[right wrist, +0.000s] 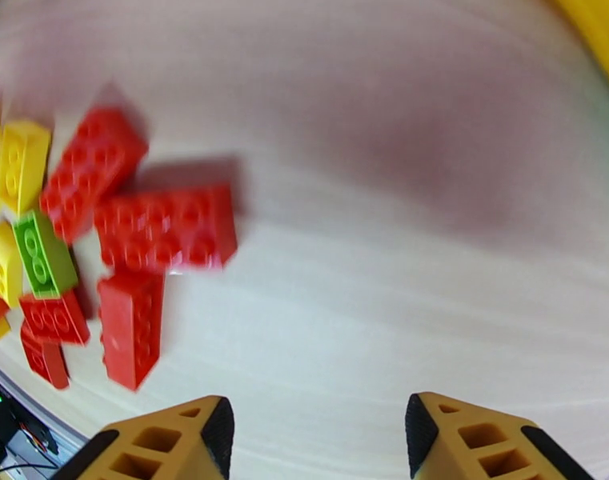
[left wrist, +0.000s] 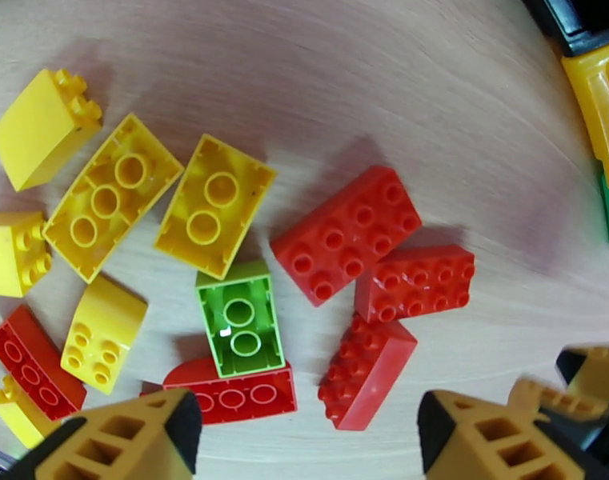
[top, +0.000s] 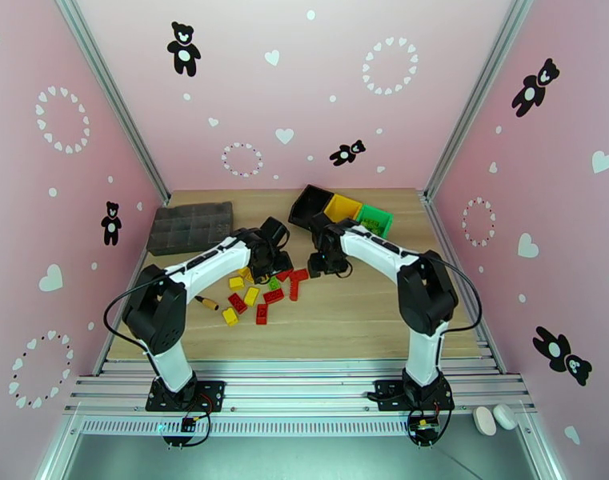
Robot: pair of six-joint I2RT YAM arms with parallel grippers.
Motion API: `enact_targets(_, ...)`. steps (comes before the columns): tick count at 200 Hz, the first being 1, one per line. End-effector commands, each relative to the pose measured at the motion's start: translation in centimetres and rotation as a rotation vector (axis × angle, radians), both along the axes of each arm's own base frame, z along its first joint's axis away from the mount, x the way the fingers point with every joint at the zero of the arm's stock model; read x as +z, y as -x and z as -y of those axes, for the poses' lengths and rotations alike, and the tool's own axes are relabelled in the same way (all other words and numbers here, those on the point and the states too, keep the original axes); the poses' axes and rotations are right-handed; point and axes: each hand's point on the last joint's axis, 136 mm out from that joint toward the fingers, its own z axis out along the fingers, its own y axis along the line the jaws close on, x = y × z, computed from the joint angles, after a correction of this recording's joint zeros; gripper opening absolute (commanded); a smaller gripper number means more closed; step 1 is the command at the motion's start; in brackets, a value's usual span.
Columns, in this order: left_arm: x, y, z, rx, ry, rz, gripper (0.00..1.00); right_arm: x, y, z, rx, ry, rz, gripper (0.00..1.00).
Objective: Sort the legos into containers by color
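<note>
The red, yellow and green bricks (left wrist: 348, 234) lie heaped just on the near side of the bins (top: 342, 208), the left gripper (left wrist: 308, 426) spread and empty above them, the right gripper (right wrist: 320, 430) likewise spread and empty, closer to the bins.

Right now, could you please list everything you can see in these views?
legos: at least twelve; red, yellow, one green; loose pile mid-table
containers: three joined; black, yellow, green; rear centre
organizer tray: one; dark grey; rear left
screwdriver: one; orange handle; left of the pile
white rounded objects: two; off the table, near right
table: one; light wood
left gripper: orange fingers, open; over the pile
right gripper: orange fingers, open; over bare wood right of the pile
</note>
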Motion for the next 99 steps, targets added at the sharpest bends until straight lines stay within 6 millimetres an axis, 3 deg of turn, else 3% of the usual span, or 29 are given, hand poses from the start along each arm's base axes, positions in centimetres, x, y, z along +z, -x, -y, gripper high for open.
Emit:
enact_targets(1,-2.1,0.7,-0.4,-0.018,-0.072,-0.042,0.71,1.6,0.8,0.3,-0.032,-0.039,0.037,0.58)
enact_targets(45,-4.3,1.4,-0.6,-0.026,-0.116,-0.086,0.66,2.0,2.2,1.7,-0.046,-0.025,0.045,0.57)
enact_targets(99,-6.1,1.9,-0.8,-0.030,-0.138,-0.118,0.58,1.9,2.6,2.0,-0.056,-0.026,0.042,0.56)
